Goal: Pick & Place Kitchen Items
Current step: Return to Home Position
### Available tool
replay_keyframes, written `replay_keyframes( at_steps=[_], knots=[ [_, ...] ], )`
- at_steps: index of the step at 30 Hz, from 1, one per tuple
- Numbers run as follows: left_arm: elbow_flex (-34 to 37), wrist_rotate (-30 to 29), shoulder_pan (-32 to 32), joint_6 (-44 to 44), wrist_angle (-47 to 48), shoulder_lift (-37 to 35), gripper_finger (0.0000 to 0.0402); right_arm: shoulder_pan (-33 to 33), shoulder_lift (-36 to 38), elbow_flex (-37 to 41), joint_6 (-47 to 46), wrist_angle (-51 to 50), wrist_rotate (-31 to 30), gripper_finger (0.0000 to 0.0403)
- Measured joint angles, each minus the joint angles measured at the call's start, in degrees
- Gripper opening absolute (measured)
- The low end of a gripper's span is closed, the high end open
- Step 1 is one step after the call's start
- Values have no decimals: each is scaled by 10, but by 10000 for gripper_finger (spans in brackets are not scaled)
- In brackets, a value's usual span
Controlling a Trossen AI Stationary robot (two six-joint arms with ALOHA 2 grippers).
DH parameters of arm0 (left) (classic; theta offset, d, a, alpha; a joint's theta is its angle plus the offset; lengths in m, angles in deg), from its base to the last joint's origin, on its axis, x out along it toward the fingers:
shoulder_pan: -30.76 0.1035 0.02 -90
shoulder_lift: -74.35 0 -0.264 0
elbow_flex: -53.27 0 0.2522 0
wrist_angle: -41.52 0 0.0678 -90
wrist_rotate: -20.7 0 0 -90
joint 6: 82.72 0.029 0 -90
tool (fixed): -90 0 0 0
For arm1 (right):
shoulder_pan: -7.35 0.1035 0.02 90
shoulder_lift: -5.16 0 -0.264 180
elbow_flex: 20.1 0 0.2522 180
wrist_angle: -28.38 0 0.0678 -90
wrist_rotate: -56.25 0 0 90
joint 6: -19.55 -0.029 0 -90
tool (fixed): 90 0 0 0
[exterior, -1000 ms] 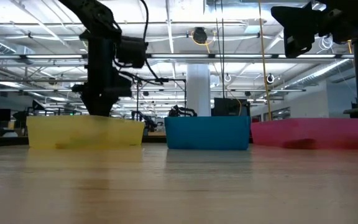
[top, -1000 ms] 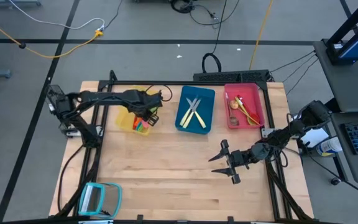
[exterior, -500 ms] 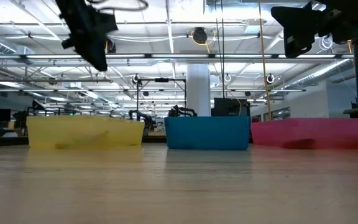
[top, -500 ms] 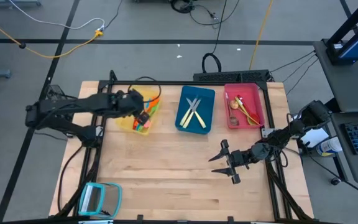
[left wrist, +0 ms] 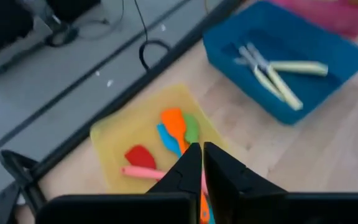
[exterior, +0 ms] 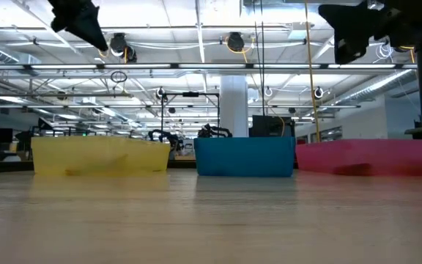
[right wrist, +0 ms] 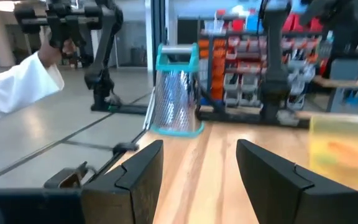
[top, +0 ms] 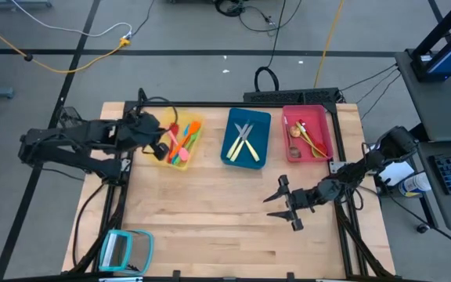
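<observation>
Above the left rim of the yellow bin (exterior: pixel 97 158), the left gripper (top: pixel 160 142) hangs high with its fingers pressed together and nothing between them. One second ago it was low inside this bin, and half a second ago it was already rising over the middle of it. Now the arm has folded back toward its base at the left side of the desk (top: pixel 210 219), and in the low view only its dark end shows near the ceiling lights.

The orange spatula (left wrist: pixel 174 121) lies free in the yellow bin, close beside a green utensil (left wrist: pixel 191 129), a blue utensil (left wrist: pixel 165 138), a red spatula (left wrist: pixel 140 155) and a pink spatula (left wrist: pixel 143 172). Because the gripper went away empty, I judge that this placement is finished and the arm is only going to its rest pose.

The right gripper (top: pixel 276 207) has not moved in this second. It waits over the bare wood in front of the red bin (exterior: pixel 365 158), fingers spread wide, holding nothing.

The pale knives and fork (top: pixel 245 141) in the blue bin (exterior: pixel 244 158) and the spoons (top: pixel 304 137) in the red bin lie as before. No utensil is visible loose on the desk, only the teal-framed grater (top: pixel 124 249) at the front left corner. So the sorting seems complete, or nearly so.
</observation>
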Motion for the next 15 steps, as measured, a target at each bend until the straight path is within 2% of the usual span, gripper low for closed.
replay_keyframes(
  at_steps=[3, 6, 11, 15],
  knots=[
    [0, -12, -13, 30, -18, -29, 8, -8, 27, 0, 25, 12, 0, 196],
    [0, -10, -31, 58, -34, -62, 3, -22, 75, 0, 23, -22, 1, 196],
    [1, -10, -68, 86, -41, -118, 22, -58, 192, 0, 0, -213, 14, 196],
    [42, -18, -90, 110, -75, -165, 35, -105, 276, 0, -9, -336, 105, 196]
  ],
)
